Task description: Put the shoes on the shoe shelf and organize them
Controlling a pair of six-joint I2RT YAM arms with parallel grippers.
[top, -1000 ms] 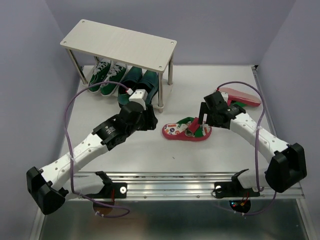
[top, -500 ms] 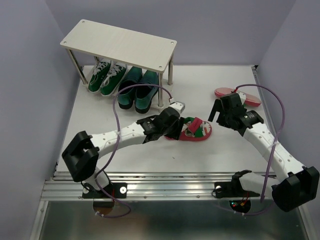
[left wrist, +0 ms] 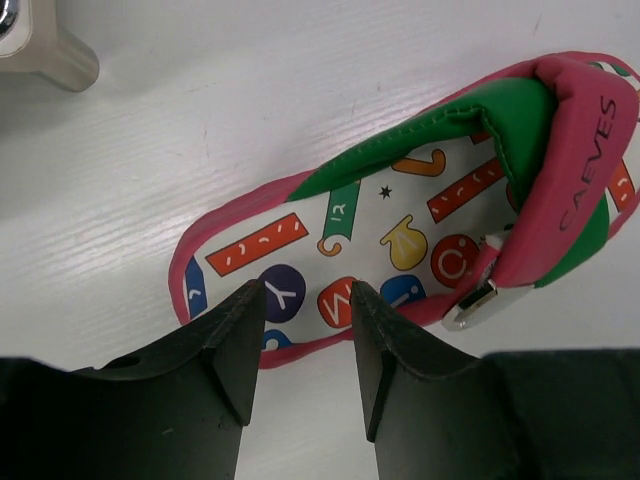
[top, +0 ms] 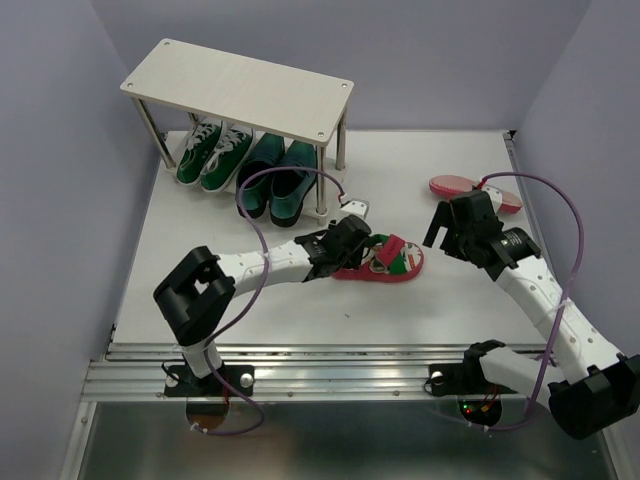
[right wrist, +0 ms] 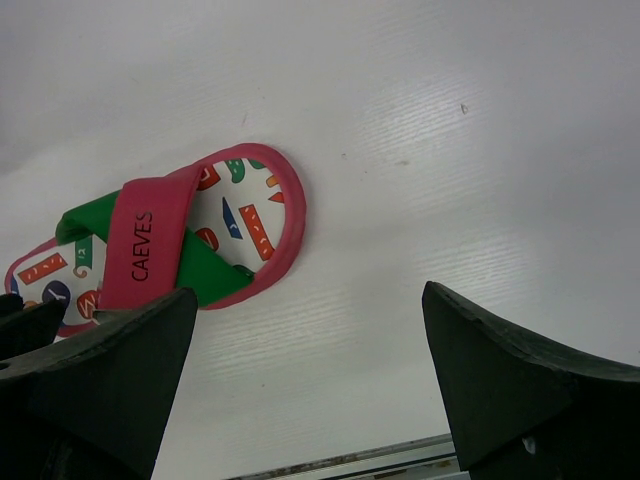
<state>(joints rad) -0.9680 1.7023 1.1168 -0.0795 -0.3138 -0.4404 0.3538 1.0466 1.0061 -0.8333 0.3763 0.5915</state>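
Note:
The shoe shelf [top: 240, 90] stands at the back left. The green sneakers [top: 210, 155] and dark green loafers [top: 275, 180] sit side by side under its top board. One red flip-flop [top: 395, 262] lies strap-up mid-table. My left gripper [top: 345, 245] hangs over its heel end with jaws a little apart, the heel's near rim [left wrist: 300, 345] showing between the tips. The other flip-flop [top: 470, 186] lies sole-up at the back right. My right gripper [top: 450, 225] is wide open and empty, just right of the first flip-flop's toe [right wrist: 250, 215].
A shelf foot [left wrist: 45, 45] shows at the top left of the left wrist view. The metal rail [top: 340, 365] runs along the table's near edge. Purple-grey walls close in the left, back and right sides.
My left arm came down to the flip-flop's heel. My right gripper rose a little and shifted slightly to the right, and still stands open.

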